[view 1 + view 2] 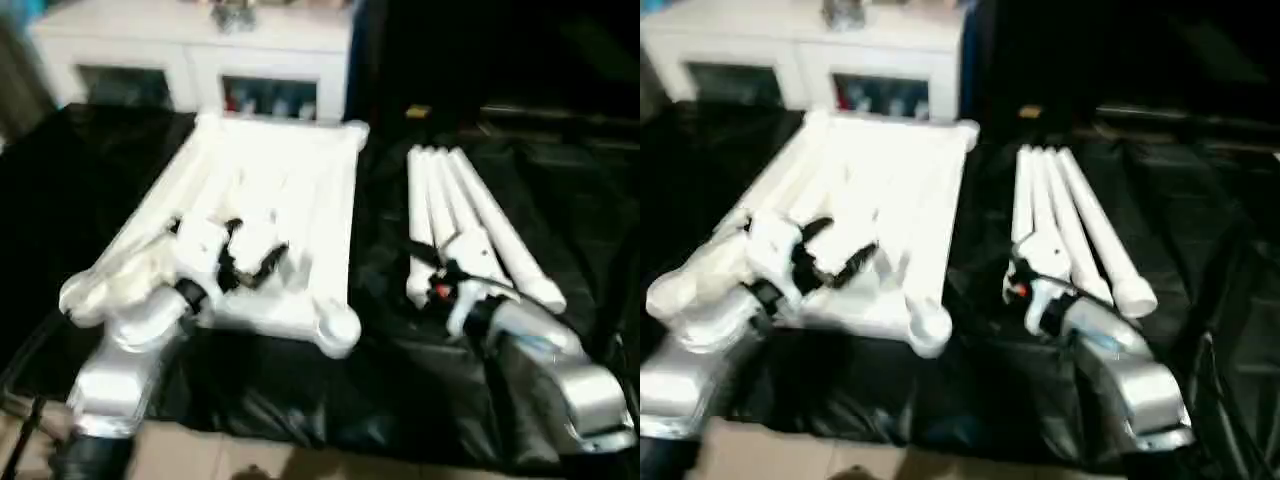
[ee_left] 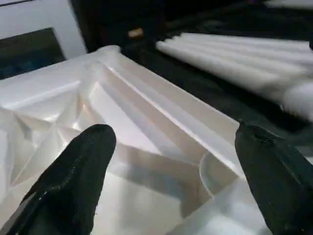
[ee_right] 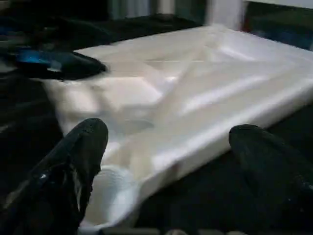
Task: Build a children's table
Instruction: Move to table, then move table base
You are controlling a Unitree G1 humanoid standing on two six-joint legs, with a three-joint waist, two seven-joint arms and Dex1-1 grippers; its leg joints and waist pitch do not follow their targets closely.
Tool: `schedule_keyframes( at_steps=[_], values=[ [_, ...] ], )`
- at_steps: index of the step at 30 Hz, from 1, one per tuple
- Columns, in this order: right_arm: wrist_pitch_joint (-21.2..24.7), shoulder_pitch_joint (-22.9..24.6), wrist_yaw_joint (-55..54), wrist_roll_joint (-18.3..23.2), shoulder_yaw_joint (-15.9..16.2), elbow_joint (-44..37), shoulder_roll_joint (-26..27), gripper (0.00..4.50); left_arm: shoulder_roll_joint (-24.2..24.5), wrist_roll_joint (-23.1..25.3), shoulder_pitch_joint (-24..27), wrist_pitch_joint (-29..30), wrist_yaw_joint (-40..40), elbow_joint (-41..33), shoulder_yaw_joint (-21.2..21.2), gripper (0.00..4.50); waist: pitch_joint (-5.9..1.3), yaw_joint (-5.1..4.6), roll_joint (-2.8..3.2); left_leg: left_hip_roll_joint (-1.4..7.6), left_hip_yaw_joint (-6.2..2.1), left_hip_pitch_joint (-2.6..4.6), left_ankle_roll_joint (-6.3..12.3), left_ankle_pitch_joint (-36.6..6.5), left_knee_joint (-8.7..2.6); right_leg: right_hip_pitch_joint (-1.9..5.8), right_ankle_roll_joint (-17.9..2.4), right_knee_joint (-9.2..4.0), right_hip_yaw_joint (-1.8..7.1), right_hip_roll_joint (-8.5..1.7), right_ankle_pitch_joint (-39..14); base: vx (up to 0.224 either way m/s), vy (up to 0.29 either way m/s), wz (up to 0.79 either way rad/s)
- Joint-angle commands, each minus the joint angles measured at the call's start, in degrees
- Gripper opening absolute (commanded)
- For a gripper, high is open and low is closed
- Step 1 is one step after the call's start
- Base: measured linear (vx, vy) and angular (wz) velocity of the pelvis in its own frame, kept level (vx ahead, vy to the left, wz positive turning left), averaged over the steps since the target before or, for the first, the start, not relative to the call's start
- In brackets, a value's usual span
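The children's table top (image 1: pixel 300 190) lies upside down on the left half of the black cloth, ribbed underside up, with a round socket (image 1: pixel 338 330) at its near right corner. Several white tube legs (image 1: pixel 470 215) lie side by side to its right. My left gripper (image 1: pixel 250 262) hovers open over the top's near end; in the left wrist view its fingers (image 2: pixel 88 161) straddle the ribs beside a corner socket (image 2: pixel 217 171). My right gripper (image 3: pixel 166 142) is open and empty by the near ends of the legs, pointing at the top's side edge (image 3: pixel 205 127).
A white cabinet (image 1: pixel 200 55) with glass doors stands behind the table top. Black cloth (image 1: pixel 570 170) covers the whole work surface, wrinkled at the right. The cloth's front edge drops to a pale floor (image 1: pixel 250 455) near my arms.
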Motion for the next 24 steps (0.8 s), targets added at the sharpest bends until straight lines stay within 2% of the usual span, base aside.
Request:
schedule_keyframes(
  at_steps=[1,2,3,4,5,6,7,8,9,11,12,13,14,17,18,20,21,22,24],
  values=[
    [0.9,-0.3,2.7,0.6,0.8,-1.2,-1.9,4.5,2.1,0.0,-2.1,-2.3,-6.6,2.7,-1.8,4.4,-1.96,1.29,-0.48,2.64,-0.3,0.12,3.56,-5.4,-2.51,3.0,9.7,-8.25,6.66,-11.03,-17.8,-0.026,-0.055,0.1],
    [0.9,-0.3,3.6,0.7,1.1,-1.2,-2.7,4.5,2.8,0.0,-2.6,-3.7,-8.9,3.9,-2.4,4.4,-1.99,1.73,-0.22,2.67,-0.06,0.22,3.03,-4.3,-2.89,2.96,10.7,-8.85,6.18,-10.35,-22.4,-0.036,-0.056,0.07],
    [1.0,-0.4,4.3,0.5,1.3,-1.1,-3.3,4.5,3.5,-0.7,-3.1,-4.0,-11.6,4.9,-2.9,4.4,-2.4,1.86,-0.05,3.48,-0.32,0.0,2.94,-2.8,-3.85,3.24,11.6,-8.64,5.36,-9.05,-21.3,0.0,0.0,0.0],
    [1.0,-0.4,4.6,0.5,1.3,-1.0,-3.4,4.5,3.7,-0.8,-3.3,-4.2,-12.4,5.2,-3.1,4.4,-2.95,1.71,0.48,5.11,-0.97,0.78,3.46,-3.1,-4.49,2.68,10.2,-7.77,4.91,-8.59,-15.0,0.0,0.0,0.0],
    [1.2,-0.4,5.2,0.5,1.4,-1.0,-3.9,4.5,4.3,-1.1,-3.8,-4.9,-14.8,6.3,-3.8,4.4,-2.95,1.71,0.48,5.11,-0.97,0.78,3.46,-3.1,-4.49,2.68,10.2,-7.77,4.91,-8.59,-15.0,0.0,0.0,0.0],
    [1.3,-0.5,6.3,0.3,1.6,-0.8,-4.5,4.5,5.0,-1.2,-4.6,-6.1,-17.9,7.8,-4.7,4.4,-3.18,1.4,0.97,6.82,-1.67,1.37,4.13,-3.6,-4.82,2.29,7.3,-6.97,5.09,-9.29,-10.1,0.0,0.0,0.0],
    [1.2,-0.7,7.0,0.0,1.8,-0.7,-5.2,4.5,5.7,-0.8,-5.5,-7.7,-20.4,9.7,-5.7,4.4,-3.36,1.24,0.81,7.2,-1.74,1.1,4.7,-3.5,-4.89,2.63,5.1,-6.33,5.3,-10.14,-6.2,0.0,0.0,0.0],
    [1.3,-0.9,7.7,-0.2,2.2,-0.7,-5.8,4.5,6.0,0.2,-6.8,-9.4,-22.7,12.1,-7.1,4.4,-3.62,1.3,0.99,6.87,-1.44,0.94,4.87,-2.6,-4.63,2.67,3.2,-5.79,5.37,-10.41,-2.2,0.0,0.0,0.0],
    [1.2,-1.2,8.4,-0.8,2.9,-0.6,-6.7,4.5,6.2,2.1,-8.6,-11.7,-24.8,15.3,-9.1,4.4,-3.75,1.4,1.06,6.72,-1.19,0.91,5.2,-1.5,-4.36,2.61,2.2,-5.49,5.41,-10.37,0.9,0.0,0.0,0.0],
    [1.1,-1.3,8.7,-1.2,3.3,-0.6,-7.3,4.5,6.2,3.4,-9.8,-13.3,-26.0,17.7,-10.3,4.4,-3.65,1.41,1.05,6.76,-1.04,0.86,5.27,-1.6,-4.43,2.61,1.4,-5.38,5.27,-10.38,1.9,0.0,0.0,0.0],
    [0.9,-1.5,8.9,-1.6,3.7,-0.7,-7.8,4.5,6.2,4.5,-10.9,-14.5,-27.2,19.9,-11.3,4.22,-3.75,1.26,1.01,6.81,-0.82,0.73,4.81,-2.0,-4.45,2.88,0.1,-5.21,5.18,-10.65,2.6,0.0,0.0,0.0],
    [0.9,-1.6,9.1,-1.8,3.9,-0.7,-8.0,4.5,6.1,4.9,-11.5,-15.1,-28.0,21.1,-11.8,4.13,-3.76,1.24,1.02,6.81,-0.61,0.85,4.57,-2.5,-4.46,2.84,-0.4,-5.2,5.18,-10.79,2.1,0.0,0.0,0.0],
    [1.1,-1.7,9.5,-2.1,4.2,-0.8,-8.6,4.5,5.9,5.2,-12.8,-15.3,-30.2,23.5,-12.6,4.03,-3.72,1.22,1.21,6.71,-0.53,0.82,4.51,-2.5,-4.45,2.83,-0.6,-5.31,5.18,-10.82,1.9,0.0,0.0,0.0],
    [1.5,-1.9,10.3,-2.4,4.7,-1.0,-9.3,4.5,5.6,5.5,-14.6,-15.4,-32.8,26.3,-13.7,3.91,-3.75,1.12,1.08,6.73,-0.28,0.76,4.23,-2.6,-4.44,3.0,-1.1,-5.32,5.13,-10.95,1.9,0.0,0.0,0.0],
    [1.8,-1.9,11.1,-2.4,5.0,-1.1,-9.9,4.5,5.3,5.7,-15.9,-16.0,-34.6,28.6,-14.6,3.78,-3.7,1.14,1.59,6.8,-0.22,0.86,4.15,-3.1,-4.47,2.83,-1.7,-5.37,5.08,-10.94,1.3,0.0,0.0,0.0],
    [2.2,-1.9,11.8,-2.0,5.0,-1.3,-10.3,4.5,4.9,6.0,-17.2,-16.8,-35.8,31.1,-15.1,3.61,-3.74,1.1,1.23,6.87,-0.1,0.85,3.96,-3.8,-4.46,3.0,-2.1,-5.37,5.15,-11.13,0.9,0.0,0.0,0.0],
    [2.7,-1.8,12.3,-1.6,5.0,-1.7,-10.7,4.5,4.5,6.2,-18.1,-16.9,-36.3,32.6,-15.2,3.61,-3.78,1.22,1.55,6.78,-0.07,0.81,3.93,-3.7,-4.37,3.05,-2.3,-5.41,5.2,-11.25,0.7,0.0,0.0,0.0],
    [3.1,-1.8,12.6,-1.2,5.0,-2.0,-11.0,4.5,4.4,6.3,-18.5,-16.7,-36.6,33.3,-15.3,3.61,-3.75,1.15,1.53,6.73,-0.04,0.78,3.95,-3.7,-4.37,3.05,-2.3,-5.49,5.13,-11.07,0.6,0.0,0.0,0.0],
    [4.0,-1.7,13.3,-0.7,5.2,-2.6,-11.6,4.5,4.1,6.7,-19.6,-17.2,-37.3,35.5,-15.5,3.24,-3.77,1.29,1.23,6.66,0.01,0.65,4.28,-3.4,-4.3,3.21,-1.9,-5.53,5.13,-11.04,0.4,0.0,0.0,0.0]
  ],
)
